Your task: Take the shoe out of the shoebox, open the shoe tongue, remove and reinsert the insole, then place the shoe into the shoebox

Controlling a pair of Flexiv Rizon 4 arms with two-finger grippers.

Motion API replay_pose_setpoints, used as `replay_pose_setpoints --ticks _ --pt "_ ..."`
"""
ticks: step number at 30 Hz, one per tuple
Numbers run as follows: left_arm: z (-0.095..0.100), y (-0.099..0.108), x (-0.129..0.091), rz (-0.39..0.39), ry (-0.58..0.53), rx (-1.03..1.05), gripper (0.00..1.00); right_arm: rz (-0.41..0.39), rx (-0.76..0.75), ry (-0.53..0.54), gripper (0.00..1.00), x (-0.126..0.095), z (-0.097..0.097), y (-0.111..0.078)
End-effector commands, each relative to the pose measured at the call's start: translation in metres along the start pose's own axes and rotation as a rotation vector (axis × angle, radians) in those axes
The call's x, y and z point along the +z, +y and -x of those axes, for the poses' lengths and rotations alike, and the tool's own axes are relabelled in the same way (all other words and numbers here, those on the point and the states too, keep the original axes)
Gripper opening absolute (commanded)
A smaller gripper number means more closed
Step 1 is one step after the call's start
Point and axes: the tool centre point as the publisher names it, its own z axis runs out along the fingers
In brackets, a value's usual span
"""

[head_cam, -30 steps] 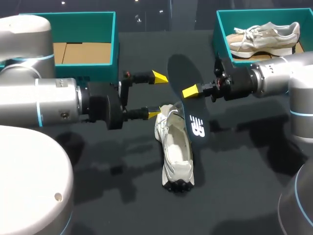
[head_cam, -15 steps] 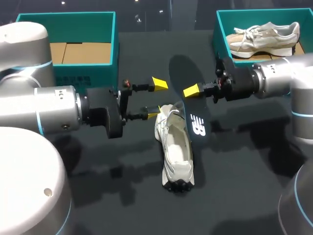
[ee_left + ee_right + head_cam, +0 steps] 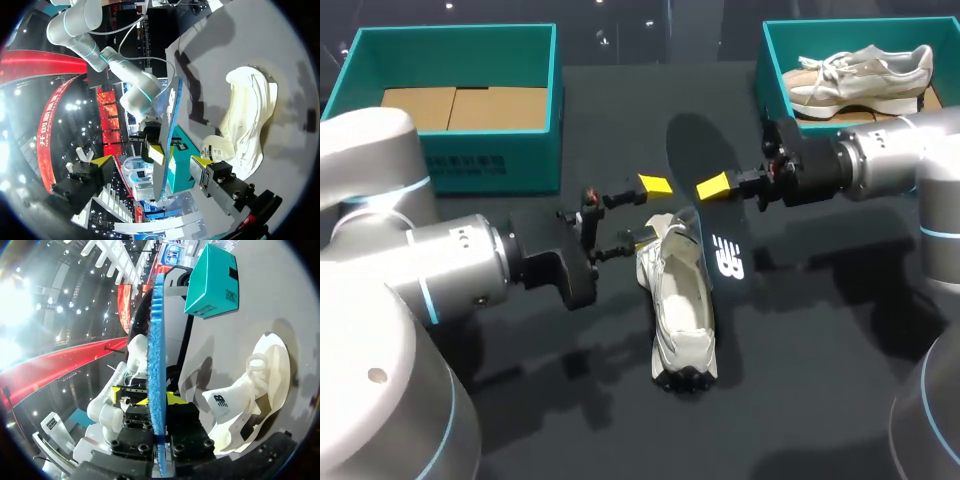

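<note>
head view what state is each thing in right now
shoe: on its sole, not gripped
insole: out of the shoe, held flat in the air
right gripper: shut on insole
left gripper: open, in the air, facing the insole
left shoebox: open
right shoebox: open, second shoe inside

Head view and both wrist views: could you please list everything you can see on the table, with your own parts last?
loose shoe: one, white, lying mid-table.
insole: one, dark top, blue underside, held flat in the air above the table.
left box: one, teal, far left, with cardboard inside.
right box: one, teal, far right.
second shoe: one, cream, inside the right box.
table: one, black.
left arm, right arm: two, silver.
left end effector: yellow-tipped, open, in the air, facing the insole.
right end effector: yellow-tipped, shut on the insole.
</note>
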Motion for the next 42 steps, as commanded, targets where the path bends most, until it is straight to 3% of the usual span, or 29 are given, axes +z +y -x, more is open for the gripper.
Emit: replay_pose_setpoints --ticks 1,5,20,34,42 --pt "-0.005 -0.005 -0.006 0.123 0.002 -0.023 1.00 -0.006 -0.001 0.008 0.00 0.001 0.003 0.000" --pt "-0.008 -0.002 -0.010 0.149 0.055 -0.069 1.00 -0.010 -0.005 0.016 0.00 0.002 0.004 -0.002" --pt "0.000 0.013 -0.031 0.110 0.122 -0.269 1.00 -0.023 -0.005 0.019 0.00 0.004 0.010 -0.011" --pt "0.002 0.014 -0.032 0.111 0.106 -0.258 1.00 -0.027 -0.005 0.018 0.00 0.004 0.012 -0.012" --pt "-0.006 0.022 -0.028 0.174 0.256 -0.379 1.00 -0.027 -0.005 0.018 0.00 0.004 0.012 -0.012"
